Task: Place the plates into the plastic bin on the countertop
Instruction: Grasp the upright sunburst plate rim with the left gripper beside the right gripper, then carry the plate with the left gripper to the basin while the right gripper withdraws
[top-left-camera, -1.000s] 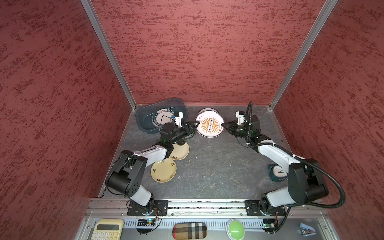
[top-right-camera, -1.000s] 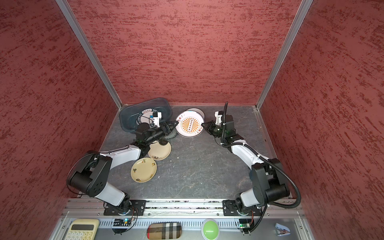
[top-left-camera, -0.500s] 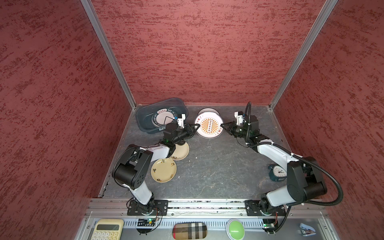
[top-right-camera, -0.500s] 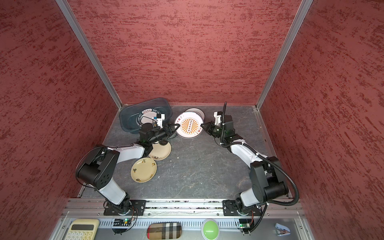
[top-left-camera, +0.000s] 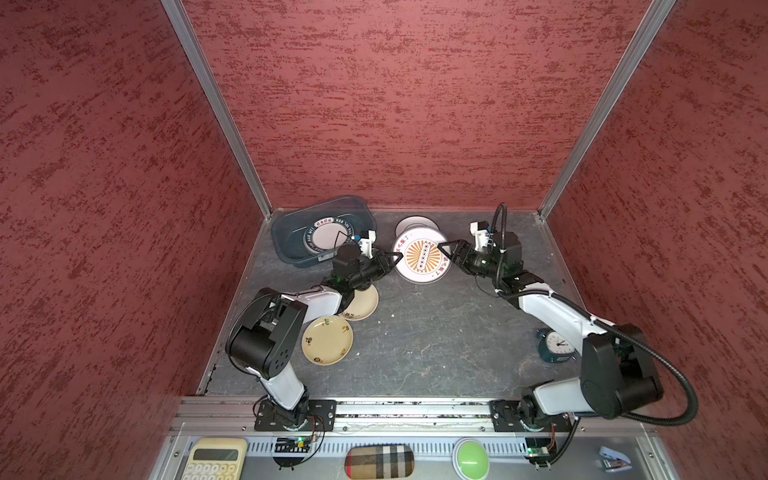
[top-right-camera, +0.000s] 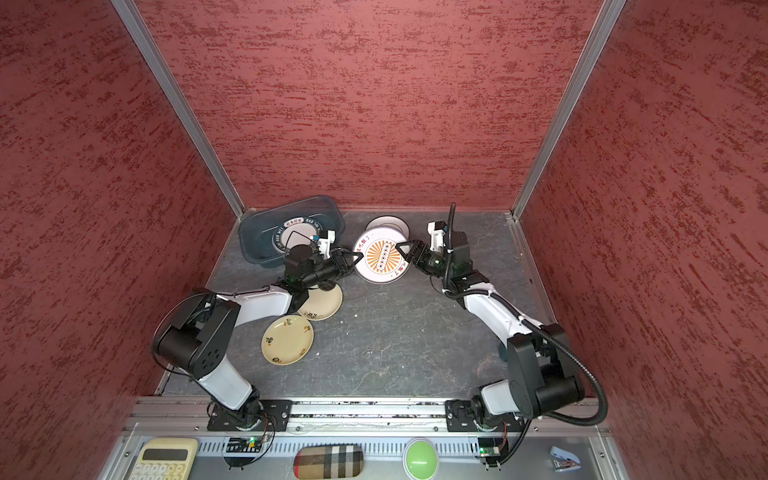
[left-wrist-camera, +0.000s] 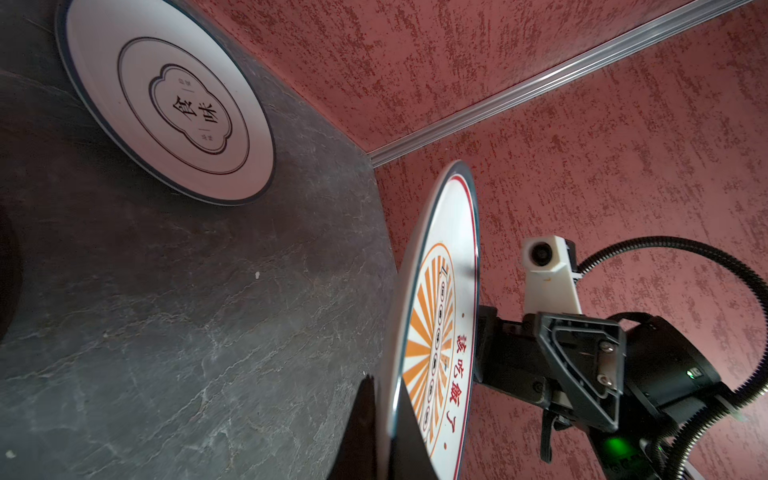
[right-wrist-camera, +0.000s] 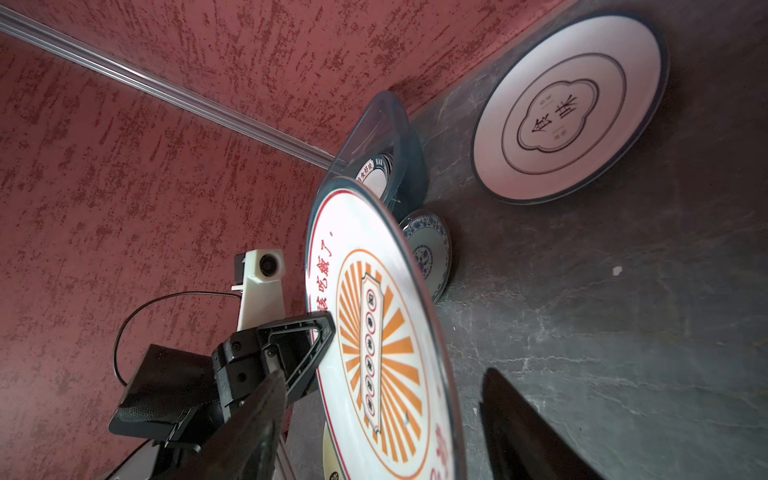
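Countertop (right-wrist-camera: 602, 311), blue-patterned plate (right-wrist-camera: 430, 253) behind sunburst plate (right-wrist-camera: 382, 353): right wrist view only.

The left arm (top-left-camera: 316, 301) and the right arm (top-left-camera: 552, 309) both reach low and forward from their bases, bending inward so their wrists face each other. The left gripper (top-left-camera: 396, 258) is pinched tight on one rim of the orange sunburst plate (top-left-camera: 422, 257). The right gripper (top-left-camera: 444, 252) has its jaws spread wide, one finger on either side of the opposite rim.

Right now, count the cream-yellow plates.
2, both on the countertop: front cream plate lies clear; rear cream plate sits partly under the left arm. Others may be hidden.
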